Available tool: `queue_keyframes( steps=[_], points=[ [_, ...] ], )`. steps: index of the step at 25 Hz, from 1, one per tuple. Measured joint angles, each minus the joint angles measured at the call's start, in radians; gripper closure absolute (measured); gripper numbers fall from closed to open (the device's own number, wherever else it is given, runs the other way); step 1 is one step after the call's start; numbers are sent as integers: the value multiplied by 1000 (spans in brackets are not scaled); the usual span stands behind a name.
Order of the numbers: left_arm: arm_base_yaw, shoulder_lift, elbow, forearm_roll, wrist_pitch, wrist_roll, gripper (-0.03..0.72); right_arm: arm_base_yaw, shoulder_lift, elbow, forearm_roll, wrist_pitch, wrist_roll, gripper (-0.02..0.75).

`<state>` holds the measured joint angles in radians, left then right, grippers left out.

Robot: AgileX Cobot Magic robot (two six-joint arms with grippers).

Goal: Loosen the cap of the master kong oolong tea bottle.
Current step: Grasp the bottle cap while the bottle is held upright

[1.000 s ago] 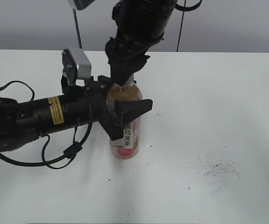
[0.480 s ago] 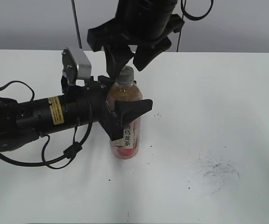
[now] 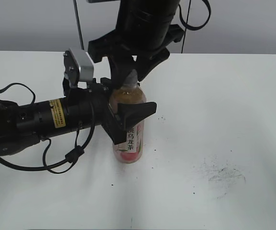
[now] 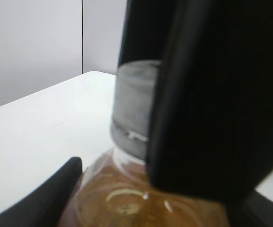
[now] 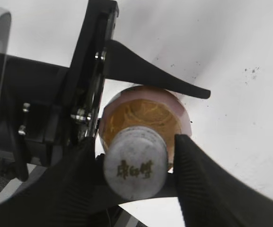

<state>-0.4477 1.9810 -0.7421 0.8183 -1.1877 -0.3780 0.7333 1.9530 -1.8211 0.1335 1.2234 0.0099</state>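
The master kong oolong tea bottle (image 3: pixel 130 141) stands upright on the white table, with amber tea and a pink label. My left gripper (image 3: pixel 128 104) reaches in from the left and is shut on the bottle's upper body; the left wrist view shows the shoulder (image 4: pixel 127 198) between its jaws (image 4: pixel 141 213). The silver-grey cap (image 3: pixel 131 78) is on the neck. My right gripper (image 3: pixel 129 72) hangs from above, open, its fingers straddling the cap. In the right wrist view the cap (image 5: pixel 135 168) sits between the fingers (image 5: pixel 207 189), with a small gap on the right side.
The left arm (image 3: pixel 37 120) with its silver wrist camera (image 3: pixel 79 64) and looping cable (image 3: pixel 56 160) lies across the left of the table. Dark scuff marks (image 3: pixel 221 175) dot the table (image 3: pixel 233 110) at the right.
The right gripper, shut on the cap a second ago, opened, lifted off and turned. It has now come down a little, jaws apart around the cap. The left gripper and bottle stayed still.
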Motion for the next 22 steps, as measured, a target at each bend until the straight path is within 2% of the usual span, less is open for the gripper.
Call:
queue_keyframes(
  steps=[3,10,18,22],
  points=[
    [0,0,0,0,0,0,241,0,0,0,-2,0,-22,444],
    [0,0,0,0,0,0,241,0,0,0,-4,0,-193,453],
    [0,0,0,5,-2,4,241,0,0,0,1,0,-803,460],
    [0,0,0,8,-3,13,241,-1,0,0,16,1,-1174,460]
  ],
)
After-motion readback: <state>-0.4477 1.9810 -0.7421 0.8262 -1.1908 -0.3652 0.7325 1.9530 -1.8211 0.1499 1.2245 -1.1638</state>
